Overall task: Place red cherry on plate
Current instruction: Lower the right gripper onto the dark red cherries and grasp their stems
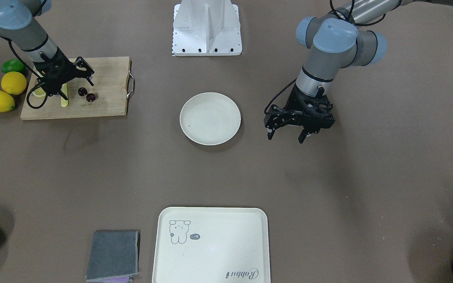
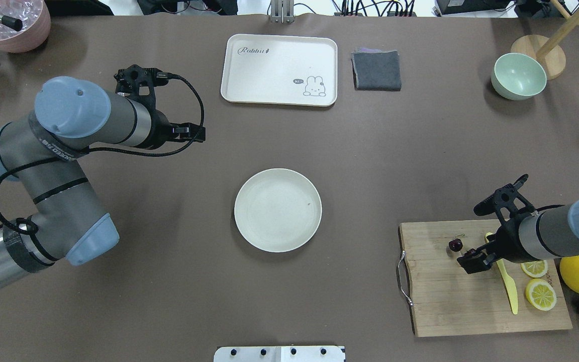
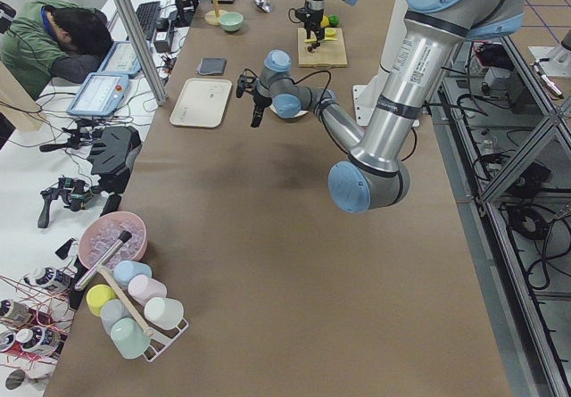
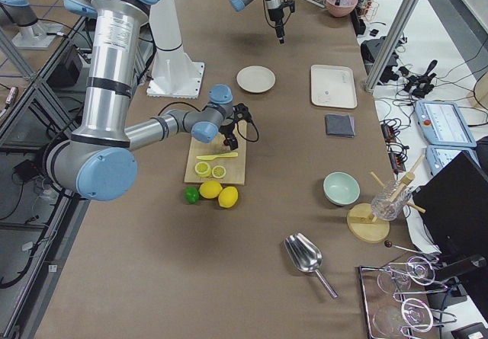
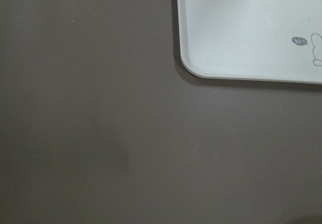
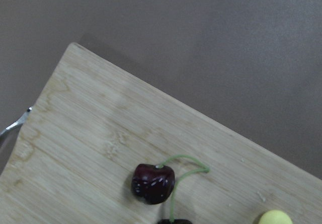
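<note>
Fingers of the right hand (image 2: 470, 237) stand spread above the pair of dark maroon cherries with pale stems (image 6: 153, 183), which lies untouched on the far left part of the rectangular wooden cutting board (image 2: 450, 301). The round off-white plate (image 2: 278, 209) sits well apart to the left, mid-counter. The left hand (image 1: 285, 137), also spread, hangs over the brown counter (image 2: 169, 226) near the rectangular cream tray with a rabbit drawing (image 2: 269, 70).
</note>
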